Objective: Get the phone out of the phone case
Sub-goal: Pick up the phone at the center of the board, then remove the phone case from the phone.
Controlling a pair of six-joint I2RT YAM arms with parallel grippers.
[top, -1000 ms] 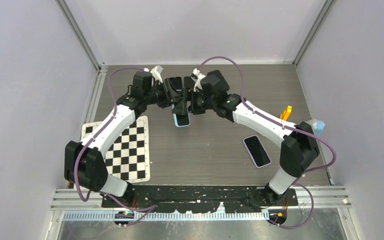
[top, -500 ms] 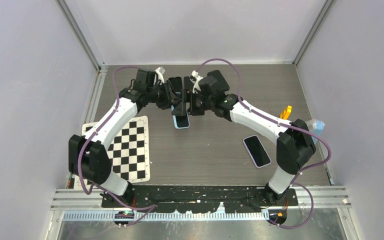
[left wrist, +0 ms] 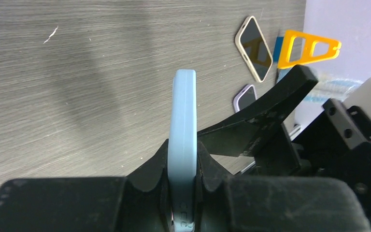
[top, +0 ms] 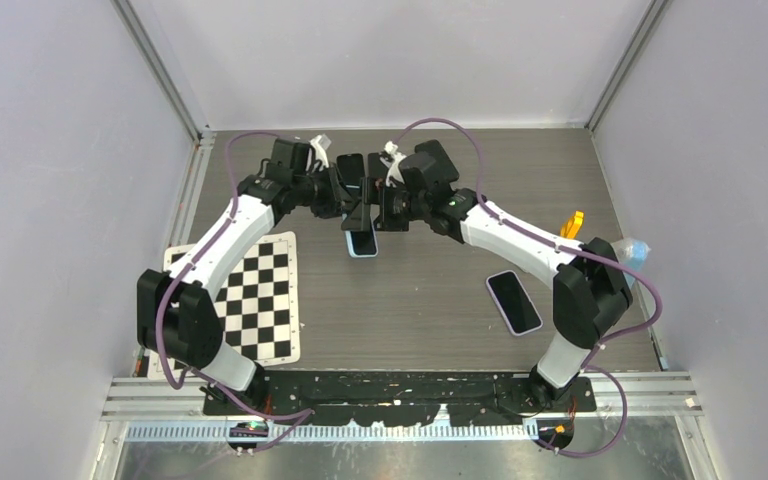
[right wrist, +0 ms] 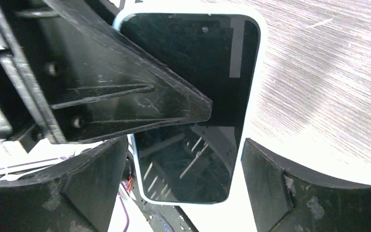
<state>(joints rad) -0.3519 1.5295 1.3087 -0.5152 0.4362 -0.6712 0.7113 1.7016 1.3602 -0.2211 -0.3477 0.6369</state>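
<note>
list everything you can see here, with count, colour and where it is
cased phone: 1, black screen, light blue case, far centre, clamped
second phone: 1, dark screen, lying flat, right
checkerboard sheet: 1, black-white, left
stand: 1, orange, right edge
unclear item: 1, pale blue, right edge
table: 1, grey-brown wood
left gripper: 1, black, shut on cased phone
right gripper: 1, black, open, straddling cased phone

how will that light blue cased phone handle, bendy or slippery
Probably stiff: the light blue cased phone stands straight on edge in the left pincer, no sag. Its glossy black screen likely slips and may crack if squeezed. The matte rim probably grips better.
</note>
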